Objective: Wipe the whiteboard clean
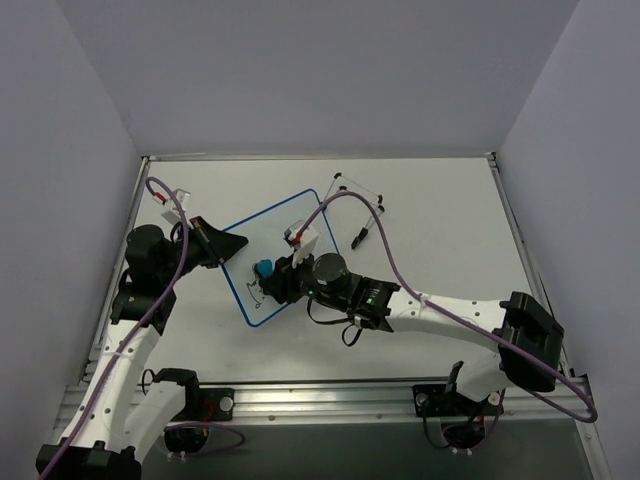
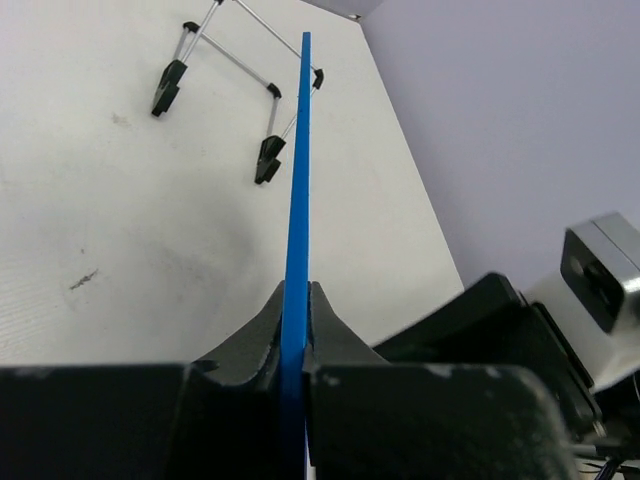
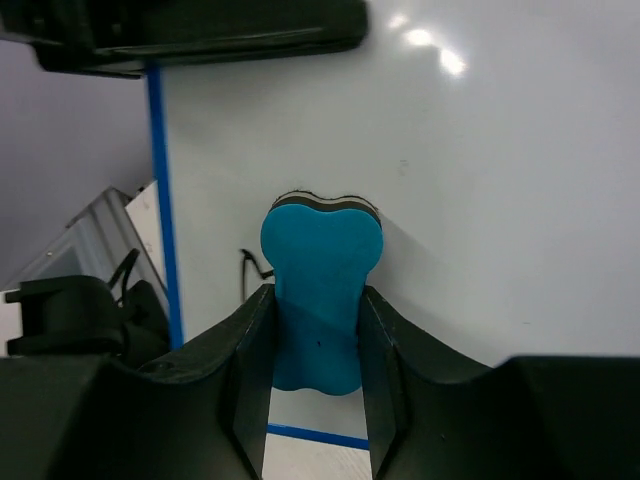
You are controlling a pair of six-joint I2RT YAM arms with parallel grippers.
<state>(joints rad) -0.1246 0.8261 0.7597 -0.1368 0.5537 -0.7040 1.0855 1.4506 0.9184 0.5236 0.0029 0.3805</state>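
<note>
Whiteboard (image 1: 285, 225): left of the counter's (image 1: 440, 240) middle, held up in the air at a slant, thin blue rim all round. Its face is mostly white, with black scribble towards the near corner.
My left fingers (image 1: 224, 246): closed on the board's left edge, the rim pinched between them.
Eraser (image 3: 320, 270): blue, bone-shaped, its end against the board's face, just beside a small black mark.
My right fingers (image 1: 272, 277): clamped on the eraser, one on each side.
Wire stand (image 1: 360, 205): on the counter near the board's far corner, not touching it.
</note>
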